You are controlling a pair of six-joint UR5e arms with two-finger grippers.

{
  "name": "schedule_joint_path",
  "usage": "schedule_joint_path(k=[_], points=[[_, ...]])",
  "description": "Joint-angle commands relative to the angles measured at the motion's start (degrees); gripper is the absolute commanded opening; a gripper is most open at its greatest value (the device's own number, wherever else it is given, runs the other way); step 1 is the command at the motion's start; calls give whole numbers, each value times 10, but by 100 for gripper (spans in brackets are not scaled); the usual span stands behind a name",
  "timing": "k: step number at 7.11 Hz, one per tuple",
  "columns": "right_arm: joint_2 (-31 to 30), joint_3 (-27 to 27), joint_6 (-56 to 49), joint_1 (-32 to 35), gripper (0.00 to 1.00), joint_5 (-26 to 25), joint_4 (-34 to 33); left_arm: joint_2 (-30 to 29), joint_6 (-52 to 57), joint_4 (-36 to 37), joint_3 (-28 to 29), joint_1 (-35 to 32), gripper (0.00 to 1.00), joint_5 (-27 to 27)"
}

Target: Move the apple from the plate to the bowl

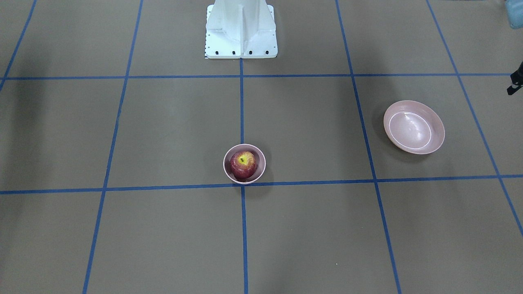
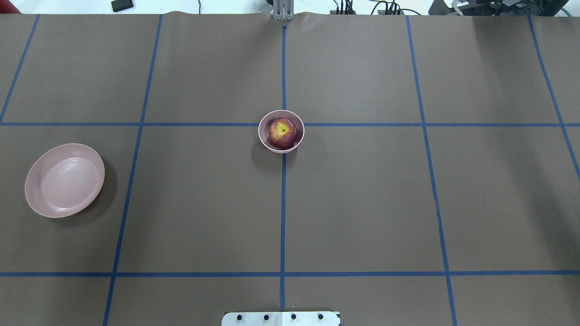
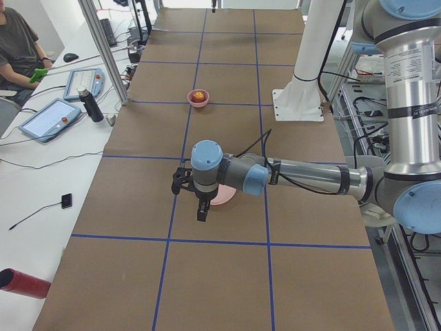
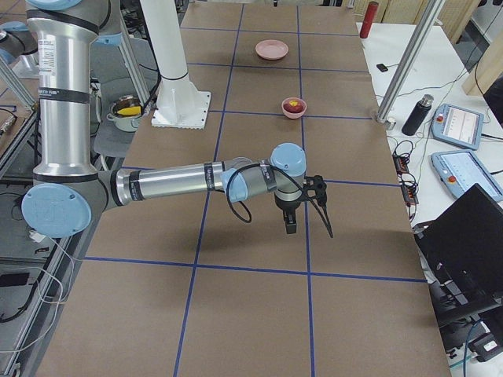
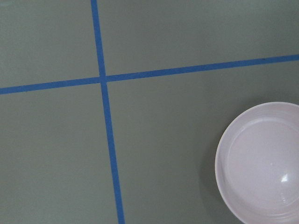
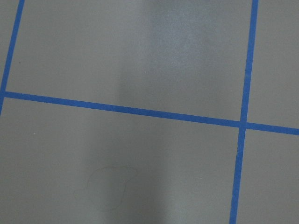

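Left hand (image 3: 200, 209), right hand (image 4: 291, 223), cannot tell either grip, apple (image 2: 282, 132) in bowl (image 2: 263, 132), well apart

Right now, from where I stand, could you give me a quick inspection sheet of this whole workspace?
Surface: brown table cover with a blue tape grid, lying flat.
Job's things: the apple sits in the bowl, stem dimple up; the plate is empty, on the robot's left.
Clutter: nothing seen.
Grippers: the left gripper hangs above the table near the plate, and the right gripper is over bare cover; open or shut cannot be told.
Cables: a black cable loops at the left wrist; loose leads lie on the side bench.
Surroundings: a seated person, tablets, a bottle.
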Motion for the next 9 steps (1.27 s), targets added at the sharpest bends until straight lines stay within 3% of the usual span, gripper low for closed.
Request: schedule_joint_path(k=[1, 3, 7, 9], points=[[4, 1, -9, 0, 100, -9, -6, 1, 53, 33, 12, -19, 98, 20], [4, 5, -10, -5, 100, -9, -6, 6, 46, 29, 17, -19, 98, 8], [18, -7, -11, -47, 100, -16, -11, 7, 31, 26, 17, -19, 98, -73], [11, -3, -10, -42, 100, -13, -11, 4, 30, 26, 3, -18, 98, -72]])
